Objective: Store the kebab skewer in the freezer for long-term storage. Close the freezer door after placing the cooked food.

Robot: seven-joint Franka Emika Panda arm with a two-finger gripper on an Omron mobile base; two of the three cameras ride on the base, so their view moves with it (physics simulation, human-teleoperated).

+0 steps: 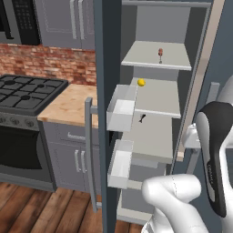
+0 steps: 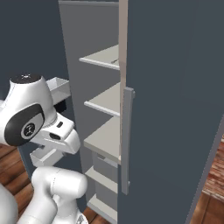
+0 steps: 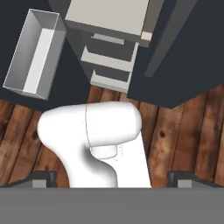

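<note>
You are looking at one freezer (image 1: 154, 136) standing open, with three pale shelves stacked inside it. One kebab skewer (image 1: 160, 53) is lying on the top shelf, near the middle. One small yellow ball (image 1: 141, 82) is sitting on the second shelf, at its left back corner, and one tiny black object (image 1: 142, 118) is lying on the third shelf toward its back. The freezer door (image 1: 107, 113) is hanging wide open at the left, carrying two white door bins (image 1: 122, 109) on its inner face, one above the other.

Your gripper (image 3: 112, 178) is pointing down at the wooden floor (image 3: 183, 135), its two fingertips (image 3: 41, 178) spread wide apart and holding nothing. The skewer is well away from the fingers, probably far above them, though the hand view is too tilted to be sure. One bin is showing beyond the left fingertip.
</note>
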